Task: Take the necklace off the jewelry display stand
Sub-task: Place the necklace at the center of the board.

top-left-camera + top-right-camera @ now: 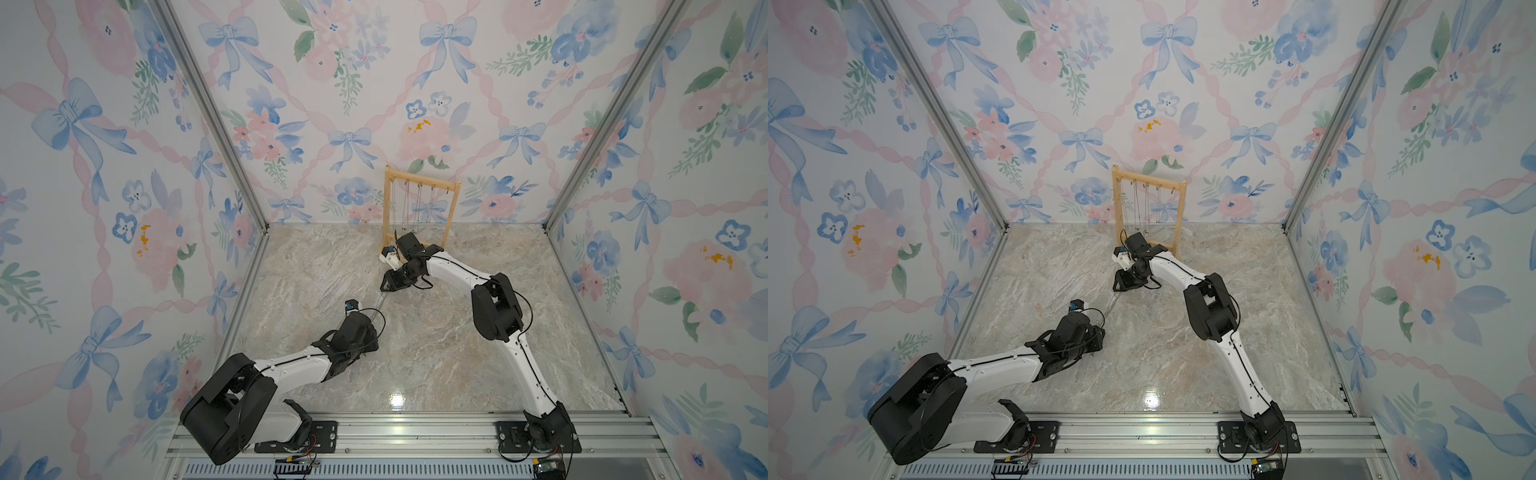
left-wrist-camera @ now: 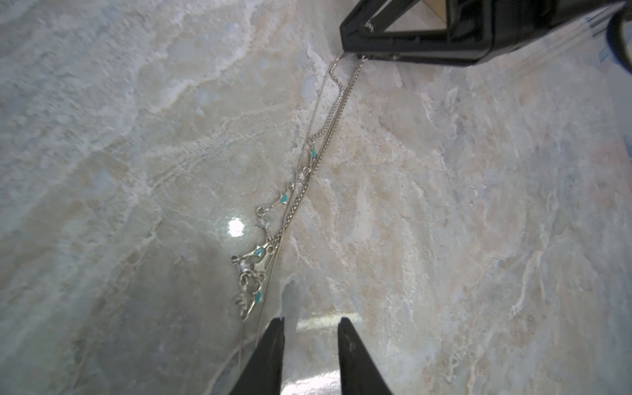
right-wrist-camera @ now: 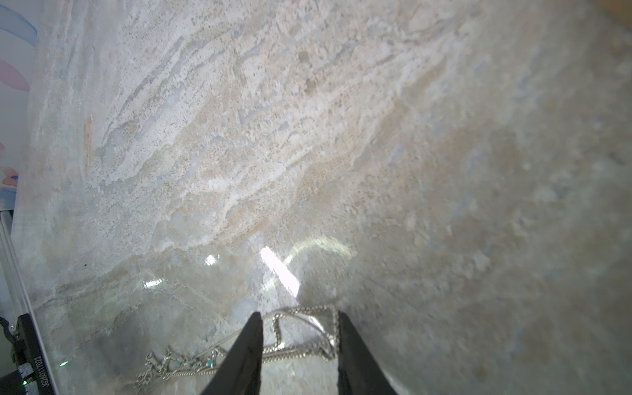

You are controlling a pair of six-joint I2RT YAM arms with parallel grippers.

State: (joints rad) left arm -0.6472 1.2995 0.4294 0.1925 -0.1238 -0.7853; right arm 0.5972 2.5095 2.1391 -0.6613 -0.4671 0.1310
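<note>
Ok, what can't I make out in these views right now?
- Necklace end at the right gripper: left wrist view, tucked under the gripper's body.
- Number of chains on the stand: both top views, too thin to count.
- Stand base: both top views, mostly covered by the right arm.
- Part of the table: right wrist view, blurred.

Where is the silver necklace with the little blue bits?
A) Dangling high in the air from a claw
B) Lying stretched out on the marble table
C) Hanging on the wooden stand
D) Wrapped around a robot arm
B: the necklace lies in a long line on the marble table, running from near the left claw to the right claw, away from the wooden stand.
</note>
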